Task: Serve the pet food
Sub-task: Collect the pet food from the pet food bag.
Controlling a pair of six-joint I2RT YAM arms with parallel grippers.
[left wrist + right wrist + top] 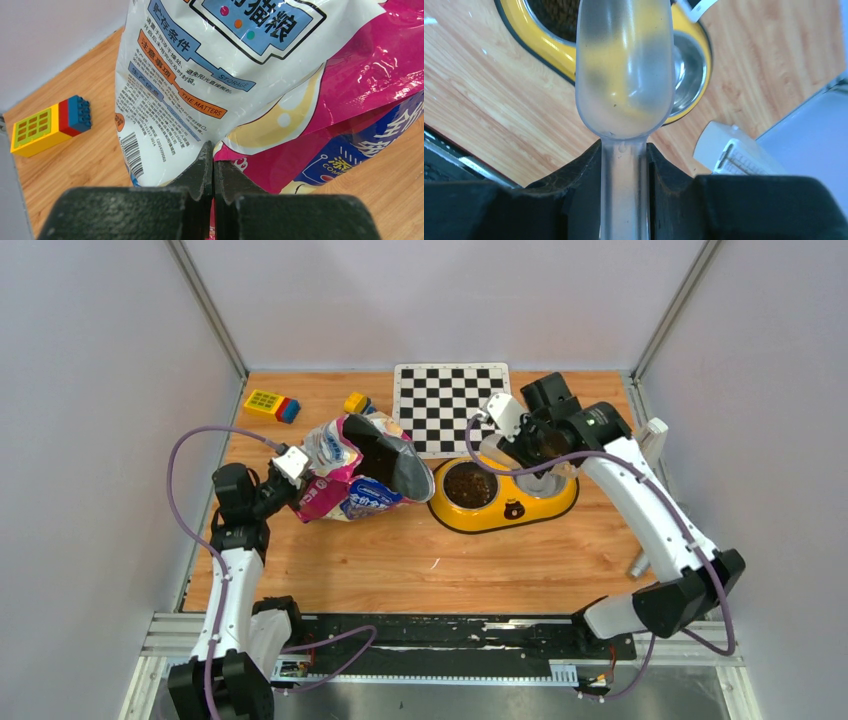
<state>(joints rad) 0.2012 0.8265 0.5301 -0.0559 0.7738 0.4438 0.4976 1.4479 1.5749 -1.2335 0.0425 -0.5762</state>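
Clearly, the pet food (465, 483) lay as a heap of small dark brown pellets in the left cup of the yellow double bowl (505, 512), which sat on the bench (400, 560) a little right of its middle. The wrist view caught the same dark pellets at its top edge. The bowl's right steel cup (689, 75) shone bare where it showed past the arm.

Just left of the bowl, the glossy pink, white and blue bag (360, 470) lay tipped on its side, its dark open mouth turned toward the bowl and almost touching its rim. The left gripper (213, 150) had its jaws pressed together on the bag's lower edge, at the end away from the mouth, with a sliver of pink foil pinched between the 2 fingers.

Above the bowl, the right gripper (624, 150) clamped the handle of a translucent plastic scoop (624, 65), its jaws tight on either side of the stem. The scoop hung over the bowl's yellow rim, between the 2 cups.

A black-and-white checkerboard (450, 405) lay flat at the middle of the far edge. A yellow, red and blue toy block (272, 405) rested near the far-left corner, and a smaller block (357, 402) sat between it and the checkerboard. A white object (652, 440) stood at the right edge.
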